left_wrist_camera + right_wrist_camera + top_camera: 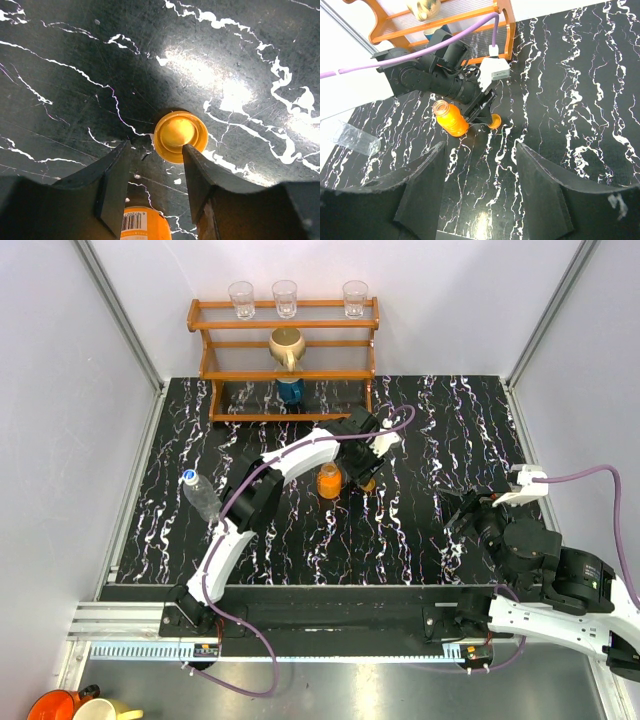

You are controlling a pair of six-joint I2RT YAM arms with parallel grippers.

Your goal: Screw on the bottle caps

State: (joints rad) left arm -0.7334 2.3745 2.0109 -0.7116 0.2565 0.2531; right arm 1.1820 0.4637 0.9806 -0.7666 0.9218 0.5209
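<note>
My left claw (156, 155) hangs low over the black marbled surface (60, 60), fingers apart and nothing between them. The orange cap (180, 136) lies flat on the surface just to the right of the orange bottle (145, 226). It sits a little past my left fingertips, roughly in line with the gap. The orange bottle stands with its mouth bare, so that cap is not on yet.

My right claw (481, 155) is also apart and empty, well off to the right of the orange bottle.

The clear bottle (201, 498) is well to the left of the orange bottle. The white cap with the blue rim (189, 477) looks to sit on its neck, though I cannot tell whether it is screwed tight.

I judge the job about half done at best. I have yet to grip the orange cap, set it on the orange bottle's mouth and turn it down.
</note>
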